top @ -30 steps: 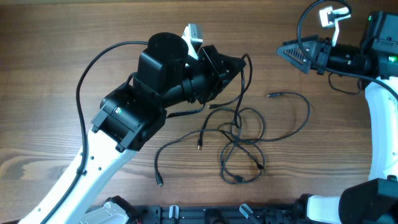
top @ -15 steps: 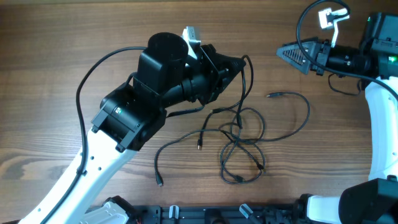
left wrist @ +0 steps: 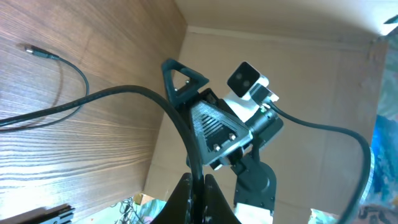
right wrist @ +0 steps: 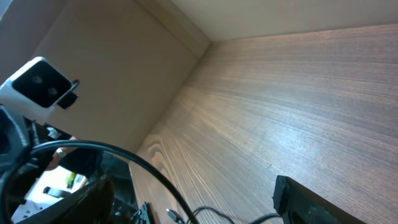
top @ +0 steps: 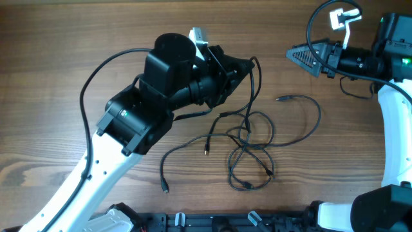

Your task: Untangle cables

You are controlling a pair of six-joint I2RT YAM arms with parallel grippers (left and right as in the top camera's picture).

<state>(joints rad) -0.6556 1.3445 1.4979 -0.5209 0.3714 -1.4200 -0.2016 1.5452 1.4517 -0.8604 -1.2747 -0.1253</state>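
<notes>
Left gripper (left wrist: 194, 183) still pinches the cables (left wrist: 134, 89) — barely shifted.

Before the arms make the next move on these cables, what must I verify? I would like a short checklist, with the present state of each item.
1. Left gripper shut on one cable: ok.
2. Right gripper open and empty: ok.
3. Right gripper apart from the cable tangle: ok.
4. Cable tangle separated: not ok, several loops cross on the table.
5. Plug end lying free outside the loops: ok.
6. Which loop of the tangle the gripped cable belongs to: cannot tell.
</notes>
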